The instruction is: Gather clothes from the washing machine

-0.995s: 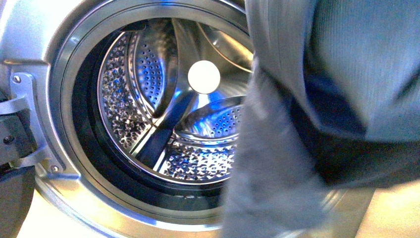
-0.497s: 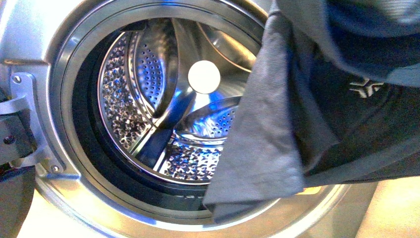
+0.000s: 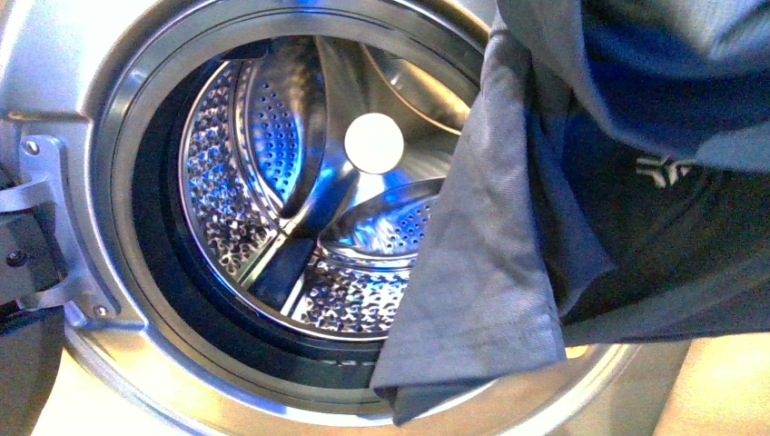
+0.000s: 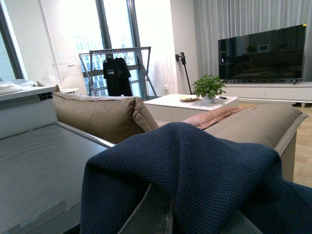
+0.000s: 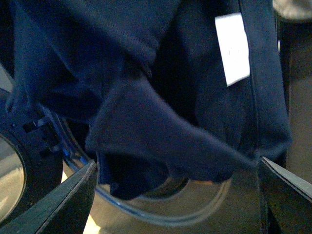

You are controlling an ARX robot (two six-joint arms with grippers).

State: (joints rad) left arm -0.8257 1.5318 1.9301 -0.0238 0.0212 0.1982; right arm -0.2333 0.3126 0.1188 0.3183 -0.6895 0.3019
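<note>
Retrieval: grey garment (image 3: pixel 490 272) is being held up before the washer (image 3: pixel 100 109), at the porthole's right.
Jaws of the right gripper (image 5: pixel 178 163) are being shown wide apart, the garment hanging across them; the left gripper is being hidden under a navy knit (image 4: pixel 204 165), so its state cannot be told. With the drum (image 3: pixel 272 182) looking empty, carrying away is being judged next.

Right gripper (image 5: pixel 178 161), jaws spread wide apart

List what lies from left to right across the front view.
From the left: door hinge bracket → dark door seal → perforated steel drum → white round disc at the drum's back → grey cloth → dark cloth with a white logo.
</note>
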